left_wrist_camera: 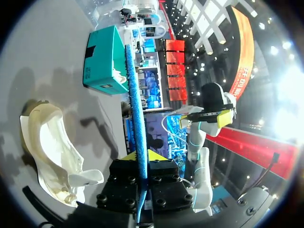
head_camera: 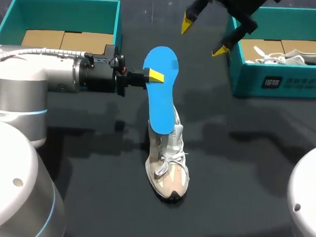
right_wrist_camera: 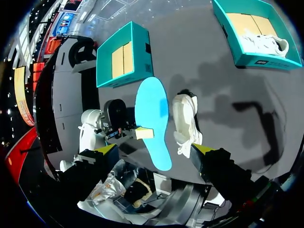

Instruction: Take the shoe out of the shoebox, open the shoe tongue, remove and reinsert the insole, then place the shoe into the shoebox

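Dark tabletop (head_camera: 252, 156) carries two teal shoeboxes. The left shoebox (head_camera: 63, 1) shows only its cardboard floor. The right shoebox (head_camera: 246, 81) holds a second shoe (head_camera: 290, 55), pale, lying inside. Our left arm (head_camera: 42, 76) comes in level from the left side. The shoe (head_camera: 168, 173) stands on the tabletop near the middle, outside both boxes, toe toward us and laces up. The blue insole (head_camera: 160, 92) is out of the shoe, held up, broad face toward us, with its lower end over the heel opening; we cannot tell if it touches there. Our left gripper (head_camera: 154, 75) is clamped on the insole near its upper end, one yellow tip on each face. Our right gripper (head_camera: 203, 37) hangs above the tabletop just beside the right shoebox, fingers spread wide and holding nothing.
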You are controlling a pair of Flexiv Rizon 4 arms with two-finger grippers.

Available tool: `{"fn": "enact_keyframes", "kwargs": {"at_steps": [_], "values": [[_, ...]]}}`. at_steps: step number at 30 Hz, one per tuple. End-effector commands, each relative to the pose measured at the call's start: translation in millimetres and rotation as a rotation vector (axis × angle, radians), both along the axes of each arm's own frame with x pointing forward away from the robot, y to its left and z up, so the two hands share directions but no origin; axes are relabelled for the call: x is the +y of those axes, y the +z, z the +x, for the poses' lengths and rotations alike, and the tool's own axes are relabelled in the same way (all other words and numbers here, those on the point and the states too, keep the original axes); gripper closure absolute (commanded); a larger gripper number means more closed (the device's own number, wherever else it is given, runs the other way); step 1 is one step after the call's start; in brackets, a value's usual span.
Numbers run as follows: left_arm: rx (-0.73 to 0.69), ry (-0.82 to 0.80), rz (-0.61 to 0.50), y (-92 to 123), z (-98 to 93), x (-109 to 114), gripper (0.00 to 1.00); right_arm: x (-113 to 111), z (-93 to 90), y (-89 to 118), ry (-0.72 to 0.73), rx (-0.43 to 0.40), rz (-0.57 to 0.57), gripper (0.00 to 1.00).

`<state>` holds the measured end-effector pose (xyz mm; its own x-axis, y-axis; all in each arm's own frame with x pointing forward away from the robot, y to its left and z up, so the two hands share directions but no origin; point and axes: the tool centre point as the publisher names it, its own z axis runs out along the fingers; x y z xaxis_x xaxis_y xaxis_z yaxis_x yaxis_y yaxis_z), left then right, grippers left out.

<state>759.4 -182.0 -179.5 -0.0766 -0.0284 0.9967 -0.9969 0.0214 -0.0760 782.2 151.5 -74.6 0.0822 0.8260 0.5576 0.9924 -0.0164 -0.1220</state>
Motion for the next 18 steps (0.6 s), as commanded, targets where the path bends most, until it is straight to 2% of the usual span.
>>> {"fn": "enact_keyframes", "kwargs": {"at_steps": [1, 18], "values": [[0.000, 0.001, 0.001, -0.5, -0.7, -0.4, 1.00, 12.3, -4.1, 5.1, 0.003, -0.002, -0.161, 0.00], [0.000, 0.001, 0.001, -0.5, -0.7, -0.4, 1.00, 44.1, -16.7, 14.6, -0.048, -0.063, -0.349, 0.00]]}}
